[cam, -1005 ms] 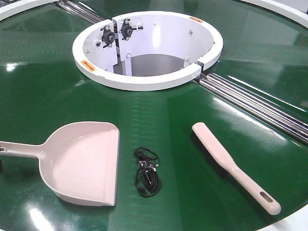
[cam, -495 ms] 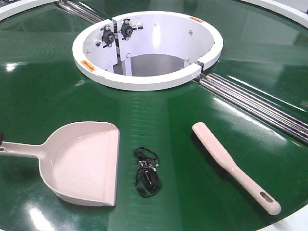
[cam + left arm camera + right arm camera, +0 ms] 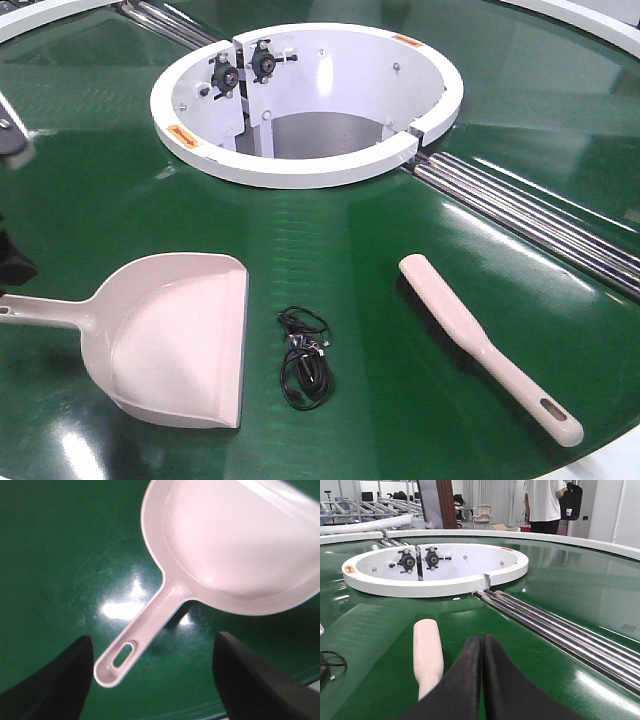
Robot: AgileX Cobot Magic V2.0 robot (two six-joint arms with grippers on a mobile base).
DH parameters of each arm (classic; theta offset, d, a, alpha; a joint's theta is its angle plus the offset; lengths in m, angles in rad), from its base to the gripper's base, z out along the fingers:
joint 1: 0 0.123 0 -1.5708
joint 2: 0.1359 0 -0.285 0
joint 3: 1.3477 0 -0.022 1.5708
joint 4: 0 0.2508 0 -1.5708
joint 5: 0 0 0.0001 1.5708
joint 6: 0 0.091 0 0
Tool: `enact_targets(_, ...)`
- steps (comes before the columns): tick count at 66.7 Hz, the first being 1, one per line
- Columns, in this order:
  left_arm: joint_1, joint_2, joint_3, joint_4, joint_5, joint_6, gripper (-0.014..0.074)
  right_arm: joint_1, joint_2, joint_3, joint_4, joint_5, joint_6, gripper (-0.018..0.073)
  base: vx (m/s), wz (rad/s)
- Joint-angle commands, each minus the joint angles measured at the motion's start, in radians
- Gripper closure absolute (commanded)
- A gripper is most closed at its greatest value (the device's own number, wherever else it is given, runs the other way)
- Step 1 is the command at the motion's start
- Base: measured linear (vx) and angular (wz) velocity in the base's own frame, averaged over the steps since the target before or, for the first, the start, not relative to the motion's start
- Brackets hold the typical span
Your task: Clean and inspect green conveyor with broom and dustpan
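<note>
The left pincer (image 3: 155, 639) has come in over the dustpan (image 3: 175, 340), its fingers apart either side of the handle end. The pan lies flat on the green conveyor (image 3: 90, 200), so a grasp seems next. The right pincer (image 3: 482, 640), pressed together and empty, hangs by the broom (image 3: 427, 650).

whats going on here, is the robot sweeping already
Nothing is being swept yet. The left gripper is open with its fingers either side of the dustpan handle, not closed on it. The right gripper is shut and empty, near the broom, which lies on the green conveyor. A black cord tangle sits between dustpan and broom.
</note>
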Motion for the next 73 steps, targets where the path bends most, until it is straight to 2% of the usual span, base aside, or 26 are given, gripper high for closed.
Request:
enact_targets(1,0.000,0.024,-0.032,-0.005,-0.069,0.119,0.0112,-0.008,-0.018,0.012,-0.007,-0.076,0.000,0.0569,0.00,0.00)
enact_targets(5,0.000,0.052,-0.032,0.021,-0.099,0.180,0.0112,-0.008,-0.018,0.012,-0.007,-0.076,0.000,0.0569,0.00,0.00)
enact_targets(9,0.000,0.076,-0.032,0.044,-0.118,0.201,0.0112,-0.008,-0.018,0.012,-0.007,-0.076,0.000,0.0569,0.00,0.00)
enact_targets(20,-0.001,0.120,-0.032,0.047,-0.118,0.290,0.0112,-0.008,-0.018,0.012,-0.007,-0.076,0.000,0.0569,0.00,0.00)
enact_targets(33,-0.014,0.151,-0.031,0.045,-0.071,0.458,0.0112,-0.008,-0.018,0.012,-0.007,-0.076,0.000,0.0569,0.00,0.00)
enact_targets(44,-0.014,0.207,-0.031,0.046,-0.045,0.481,0.0112,-0.008,-0.018,0.012,-0.007,-0.076,0.000,0.0569,0.00,0.00)
enact_targets(73,-0.015,0.354,-0.031,0.071,-0.078,0.483,0.0112,-0.008,-0.018,0.012,-0.007,-0.076,0.000,0.0569,0.00,0.00)
